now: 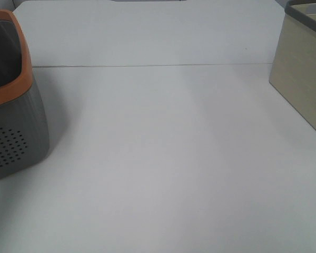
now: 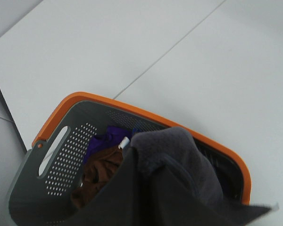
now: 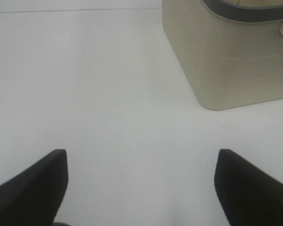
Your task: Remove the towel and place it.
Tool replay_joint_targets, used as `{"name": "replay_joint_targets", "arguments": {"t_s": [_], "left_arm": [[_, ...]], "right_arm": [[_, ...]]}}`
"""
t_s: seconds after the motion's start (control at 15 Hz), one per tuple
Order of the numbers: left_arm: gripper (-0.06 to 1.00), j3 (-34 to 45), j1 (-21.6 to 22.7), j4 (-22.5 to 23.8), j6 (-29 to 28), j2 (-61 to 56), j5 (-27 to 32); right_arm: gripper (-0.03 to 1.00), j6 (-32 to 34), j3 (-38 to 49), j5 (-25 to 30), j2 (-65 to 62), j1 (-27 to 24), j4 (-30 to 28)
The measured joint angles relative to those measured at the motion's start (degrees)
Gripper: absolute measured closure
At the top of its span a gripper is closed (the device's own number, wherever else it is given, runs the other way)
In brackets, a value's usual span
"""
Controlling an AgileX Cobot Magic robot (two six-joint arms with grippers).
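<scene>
The towel (image 2: 179,165), a dark charcoal cloth with a small white tag, rises out of the grey basket (image 2: 68,155) with the orange rim toward the left wrist camera. It hangs taut and covers my left gripper's fingers, so the gripper appears shut on it. In the exterior high view the towel (image 1: 0,47) shows as a dark shape in the basket (image 1: 16,137) at the far left edge. My right gripper (image 3: 141,188) is open and empty, well above the bare white table near the beige bin (image 3: 231,56).
A purple cloth (image 2: 108,139) and a brown cloth (image 2: 96,174) lie inside the basket under the towel. The beige bin (image 1: 300,84) with a grey rim stands at the right edge. A seam (image 1: 158,66) crosses the white table at the back.
</scene>
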Motion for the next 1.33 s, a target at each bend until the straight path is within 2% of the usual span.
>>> {"name": "replay_joint_targets", "arguments": {"t_s": [0.2, 0.33, 0.47, 0.67, 0.73, 0.8, 1.07, 1.33], "left_arm": [[0.94, -3.04, -0.52, -1.66, -0.46, -0.06, 0.0], [0.94, -6.25, -3.21, -1.78, -0.74, 0.57, 0.06], [0.94, -10.94, -7.39, -1.43, -1.66, 2.41, 0.11], [0.94, -18.39, -12.83, 2.86, -6.99, 6.53, 0.17], [0.94, -21.2, -14.67, 5.33, -9.45, 8.31, 0.17], [0.94, -27.27, -18.33, 9.8, -14.27, 12.38, 0.17], [0.94, -35.81, -24.69, 15.07, -20.0, 18.56, 0.23], [0.94, -42.57, -32.83, 20.68, -24.41, 24.01, -0.74]], "right_arm": [[0.21, -0.4, -0.46, -2.35, 0.0, 0.0, 4.93], [0.21, -3.09, -0.57, -3.09, 0.86, 0.0, 9.22], [0.21, -8.65, -0.57, -3.84, 5.27, 0.0, 13.87], [0.21, -14.84, -0.86, -5.39, 11.23, 0.0, 19.37], [0.21, -16.27, -1.32, -6.19, 13.75, 0.0, 21.2], [0.21, -18.74, -2.69, -7.16, 17.82, 0.0, 23.32], [0.21, -21.6, -6.53, -9.22, 25.38, 0.0, 23.66], [0.21, -22.75, -9.22, -14.61, 33.86, 0.0, 23.72]]}}
